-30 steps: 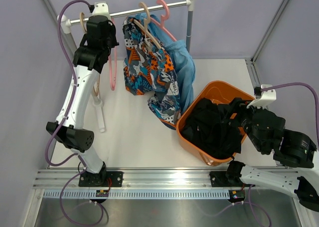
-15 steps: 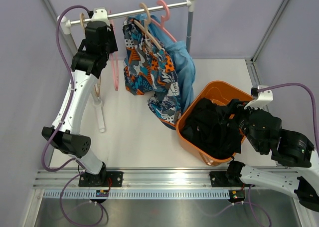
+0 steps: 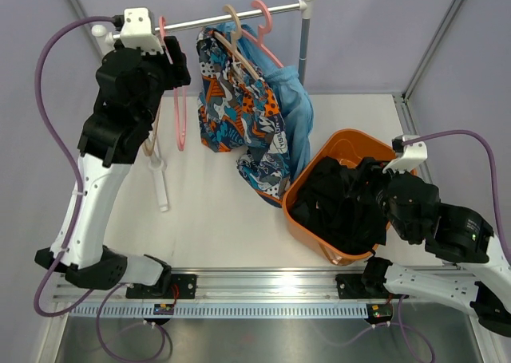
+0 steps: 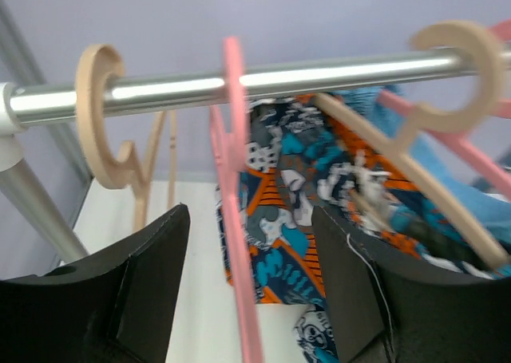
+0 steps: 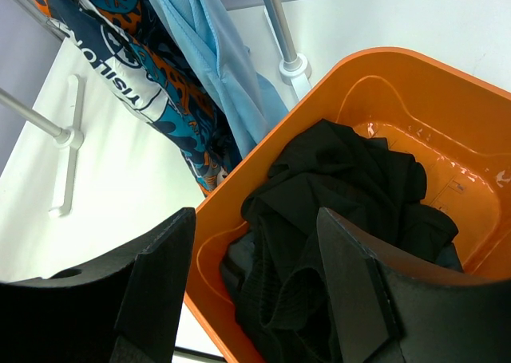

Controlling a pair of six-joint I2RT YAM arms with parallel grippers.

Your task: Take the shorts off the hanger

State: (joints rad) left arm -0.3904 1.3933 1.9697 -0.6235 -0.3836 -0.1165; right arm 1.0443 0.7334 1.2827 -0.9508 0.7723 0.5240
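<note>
Along the rail [image 4: 319, 73], the left gripper [image 4: 249, 251] has risen.

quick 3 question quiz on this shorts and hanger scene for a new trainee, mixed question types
1. True or false: the patterned shorts lie in the orange bin.
2. In its wrist view, what runs between the fingers of the open left claw? A) a pink hanger B) a black pair C) a cable
3. How many pairs hang from the rail?
Key: 1 false; 2 A; 3 two, the patterned and the light blue shorts.
</note>
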